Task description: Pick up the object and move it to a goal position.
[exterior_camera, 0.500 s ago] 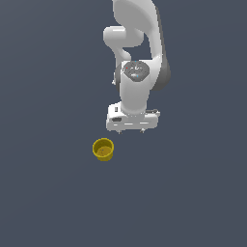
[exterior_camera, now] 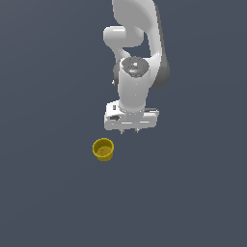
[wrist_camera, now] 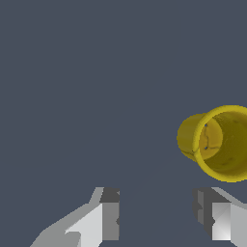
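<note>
Small yellow handleless cup (exterior_camera: 102, 149) stands upright on the plain grey worktop (exterior_camera: 43, 193), far from any edge in view, apart from the white arm's gripper (exterior_camera: 130, 130), whose jaws hang spread and empty. Descending off-centre could clip the rim and topple it.

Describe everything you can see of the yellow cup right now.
The yellow cup is small, plain and handleless, with a round rim and slightly tapered sides. It looks like smooth yellow plastic, with faint dark marks inside. It stands upright on the dark grey floor, mouth up and apparently empty. It sits below the gripper and toward the exterior view's left of it. Nothing touches it: the gripper is open and hangs clear of the rim.
</note>
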Tool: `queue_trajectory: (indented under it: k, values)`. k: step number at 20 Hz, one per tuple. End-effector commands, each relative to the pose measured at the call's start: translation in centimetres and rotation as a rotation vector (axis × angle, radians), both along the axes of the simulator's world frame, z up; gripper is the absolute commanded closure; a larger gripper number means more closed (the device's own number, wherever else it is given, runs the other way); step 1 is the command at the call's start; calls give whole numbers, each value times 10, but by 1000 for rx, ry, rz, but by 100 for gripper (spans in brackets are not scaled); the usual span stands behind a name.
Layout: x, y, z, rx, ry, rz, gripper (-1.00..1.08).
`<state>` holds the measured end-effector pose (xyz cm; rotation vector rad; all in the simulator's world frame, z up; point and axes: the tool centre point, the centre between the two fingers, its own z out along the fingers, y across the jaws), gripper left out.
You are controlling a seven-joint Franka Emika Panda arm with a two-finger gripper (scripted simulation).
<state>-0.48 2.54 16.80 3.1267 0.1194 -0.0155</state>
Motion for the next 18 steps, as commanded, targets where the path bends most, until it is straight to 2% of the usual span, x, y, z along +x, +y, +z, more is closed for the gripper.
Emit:
queue_trajectory:
  k: [1,10,18]
  values:
    - [0,0,0,-1,1,-2,-20]
    - [9,-9,-7,-8,17,-94,-20]
    - [25,-27,-20,-30,50,-279,-20]
